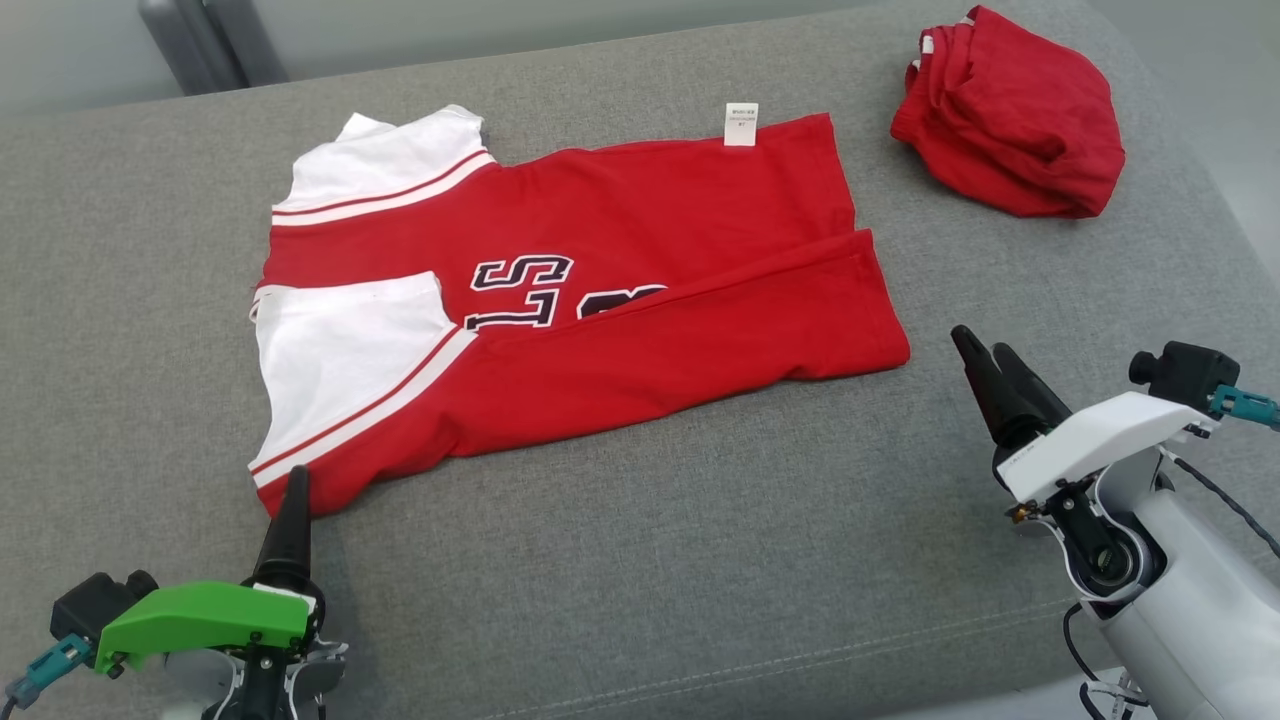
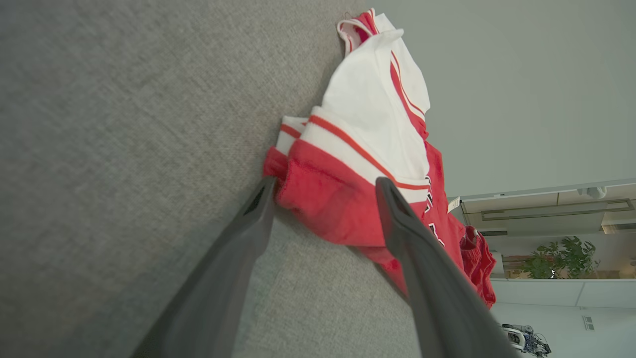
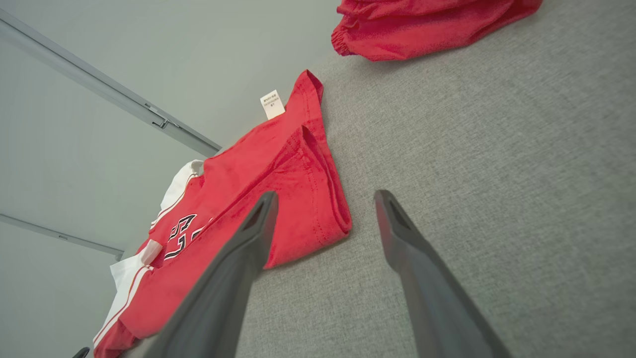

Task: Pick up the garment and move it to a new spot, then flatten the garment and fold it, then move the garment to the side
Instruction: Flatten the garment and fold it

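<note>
Garment (image 1: 640, 330) red; white sleeves with red stripes, black white-edged lettering, white tag (image 1: 741, 124); grey woven cushion (image 1: 640, 560) under garment; plain red bundle (image 1: 1010, 110) beyond garment's hem; left gripper (image 1: 296, 482) green-capped, right gripper (image 1: 982, 345) white-capped, fingers dark

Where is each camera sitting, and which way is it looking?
Head view: up on the robot's head, looking forward and down at the red-and-white jersey on the grey cushion; left hand and right hand show, both open.
Left wrist view: on the left wrist, looking along its two fingers at the jersey's sleeve corner.
Right wrist view: on the right wrist, looking along its fingers at the jersey's hem end.
Shared: both wrist views also catch the bundled red garment.
</note>
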You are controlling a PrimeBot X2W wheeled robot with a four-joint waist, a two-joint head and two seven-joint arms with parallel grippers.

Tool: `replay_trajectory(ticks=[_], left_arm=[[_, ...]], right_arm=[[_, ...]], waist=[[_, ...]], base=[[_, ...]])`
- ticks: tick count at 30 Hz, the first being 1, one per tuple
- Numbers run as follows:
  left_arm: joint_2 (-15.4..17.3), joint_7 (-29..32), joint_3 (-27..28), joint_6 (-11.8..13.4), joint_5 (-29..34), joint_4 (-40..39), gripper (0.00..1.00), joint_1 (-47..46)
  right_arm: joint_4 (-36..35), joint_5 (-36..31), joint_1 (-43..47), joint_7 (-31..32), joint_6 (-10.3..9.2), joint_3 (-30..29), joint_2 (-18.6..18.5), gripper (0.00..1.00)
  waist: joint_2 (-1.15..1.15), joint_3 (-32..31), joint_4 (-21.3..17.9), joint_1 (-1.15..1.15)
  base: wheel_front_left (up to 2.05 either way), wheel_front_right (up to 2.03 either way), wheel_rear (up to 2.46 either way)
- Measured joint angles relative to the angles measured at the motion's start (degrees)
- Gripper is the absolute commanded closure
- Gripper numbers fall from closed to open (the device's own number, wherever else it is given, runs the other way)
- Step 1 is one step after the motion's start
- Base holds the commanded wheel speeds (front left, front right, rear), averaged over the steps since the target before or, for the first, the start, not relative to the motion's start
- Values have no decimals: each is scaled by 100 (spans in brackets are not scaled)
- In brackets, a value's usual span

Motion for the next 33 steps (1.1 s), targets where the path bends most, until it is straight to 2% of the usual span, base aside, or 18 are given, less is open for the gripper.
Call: replay_trajectory(ticks=[1, 2, 3, 5, 6, 7, 13, 30, 31, 32, 33], left_arm=[[-2, 9, -4, 0, -20, 1, 0, -27], [-2, 35, -8, 0, -38, 5, 17, -48], [-4, 47, -9, 0, -86, 11, 44, -66], [-4, 44, -5, 0, -113, 13, 75, -107], [-5, 38, 1, 0, -113, 3, 85, -121], [-7, 21, 10, 0, -113, -7, 100, -138], [-13, -111, -14, -12, -113, -145, 100, -231], [-32, -236, -331, -66, -103, -499, 100, -335], [-32, -237, -342, -66, -103, -506, 100, -335], [-32, -243, -347, -67, -103, -514, 100, -335], [-32, -259, -352, -67, -103, -524, 100, -336]], right_arm=[[3, 0, 0, 16, 0, 10, 2, 0], [10, 0, 0, 24, 0, 20, 8, 0], [16, 0, -1, 49, 0, 26, 12, 0], [33, 2, -1, 68, 0, 41, 30, 0], [47, 21, -2, 114, 0, 43, 47, 0], [70, 74, -2, 147, 0, 46, 70, 0], [272, 501, -4, 330, 1, -49, 290, 0], [934, 720, -549, 771, -15, -108, 501, 0], [977, 720, -594, 792, -27, -105, 505, 7], [1012, 720, -634, 808, -26, -105, 505, 19], [1090, 719, -688, 820, -26, -100, 510, 40]], waist=[[0, 8, -4, 0], [0, 17, -8, 0], [0, 25, -11, 0], [0, 43, -14, 0], [0, 51, -15, 0], [0, 60, -15, 0], [0, 110, 26, 0], [0, 334, 346, 0], [0, 340, 353, 0], [0, 345, 360, 0], [0, 354, 372, 0]], base=[[0, 0, 0], [0, 0, 0], [0, 0, 0], [0, 0, 0], [0, 0, 0], [0, 0, 0], [0, 0, 0], [0, 0, 0], [0, 0, 0], [0, 0, 0], [0, 0, 0]])
